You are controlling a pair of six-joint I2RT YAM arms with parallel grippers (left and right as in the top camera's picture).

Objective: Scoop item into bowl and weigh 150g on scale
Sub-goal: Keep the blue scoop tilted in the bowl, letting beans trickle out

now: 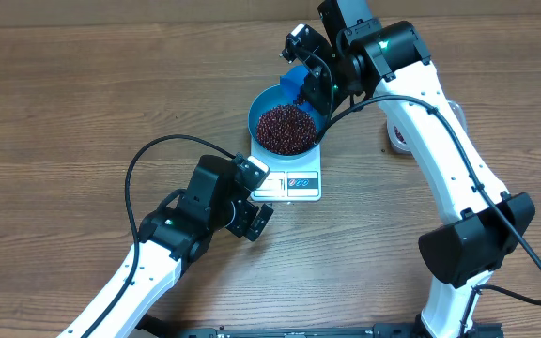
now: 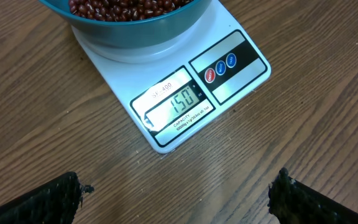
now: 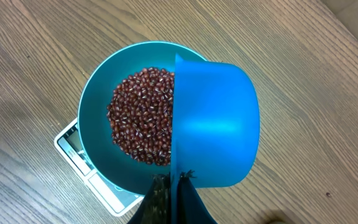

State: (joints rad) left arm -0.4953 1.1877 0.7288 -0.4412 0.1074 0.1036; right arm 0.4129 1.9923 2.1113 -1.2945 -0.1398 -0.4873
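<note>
I see the round, deep, bright blue bowl (image 1: 260, 105) sitting on the small flat white square kitchen scale (image 1: 294, 184), on the brown wooden table (image 1: 83, 94). The bowl is wider than the weighing platform and hides most of it. Only the edge with the display strip shows, on the side facing the left arm.

The small dark red-brown beans (image 1: 285, 129) lie inside the bowl in a loose maroon heap that covers its bottom. In the left wrist view the scale (image 2: 185, 118) shows 150 on its display (image 2: 182, 99). Three round printed buttons (image 2: 220, 67), one red and two blue, sit beside the display. The bowl (image 2: 135, 34) and beans (image 2: 123, 6) fill the top of that view.

The right gripper (image 3: 169, 199) has its jaws pinched tight on the near end of a small blue plastic scoop (image 3: 213, 124) and holds it in the air. In the right wrist view the scoop overlaps the right side of the bowl (image 3: 95, 118), next to the beans (image 3: 142, 115), and a corner of the scale (image 3: 73, 146) shows underneath. I cannot tell from here what is inside the scoop. In the overhead view the scoop (image 1: 296, 80) hangs at the bowl's far rim under the right gripper (image 1: 313, 80).

The left gripper (image 1: 261, 194) is spread wide and holds nothing. It sits just beside the scale's display edge without touching it. Its dark fingertips (image 2: 55, 196) show in the lower corners of the left wrist view.
</note>
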